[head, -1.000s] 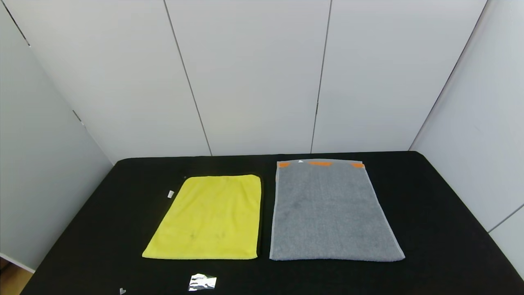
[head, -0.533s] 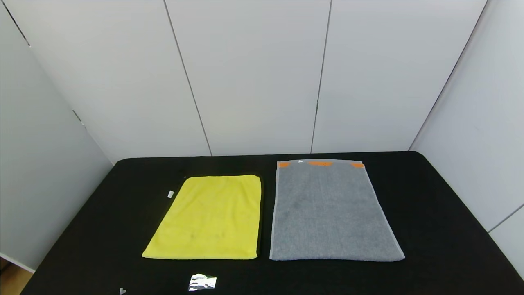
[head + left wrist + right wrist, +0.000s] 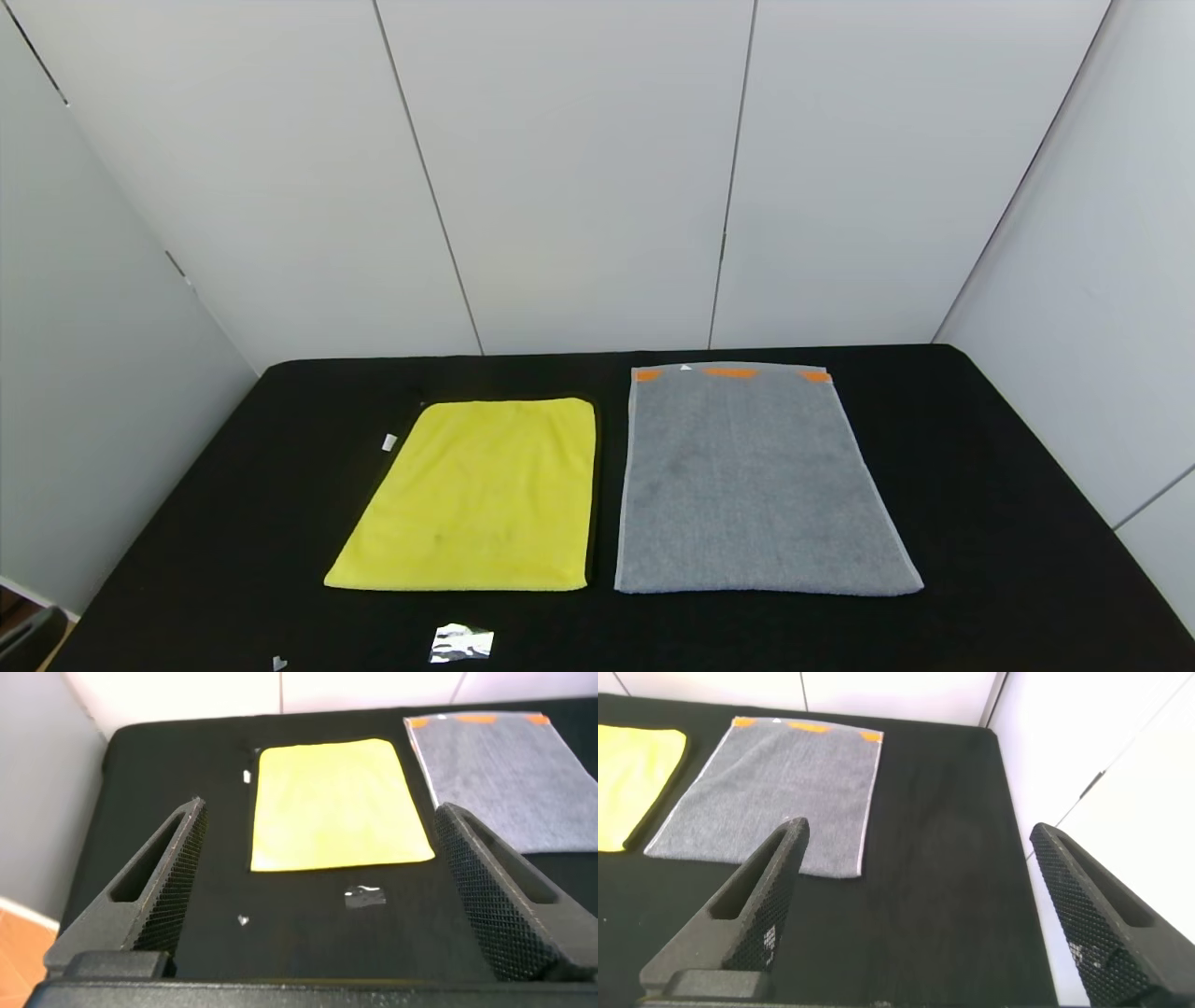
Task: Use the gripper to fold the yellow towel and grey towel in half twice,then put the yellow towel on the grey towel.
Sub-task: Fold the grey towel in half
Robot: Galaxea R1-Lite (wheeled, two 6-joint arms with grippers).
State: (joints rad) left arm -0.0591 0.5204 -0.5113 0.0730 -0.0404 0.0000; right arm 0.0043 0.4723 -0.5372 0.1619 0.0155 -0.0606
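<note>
The yellow towel point(image 3: 476, 495) and the grey towel point(image 3: 752, 481) are lying flat and unfolded side by side on the black tabletop point(image 3: 1008, 523), just apart, with their long axes running away from the robot. The left hand point(image 3: 318, 905) is hovering wide open and empty in front of the yellow towel's near edge. The right hand point(image 3: 915, 905) (also wide open, holding nothing) is hovering beyond the grey towel's outer near corner, so each hand is nearer to its own towel.
</note>
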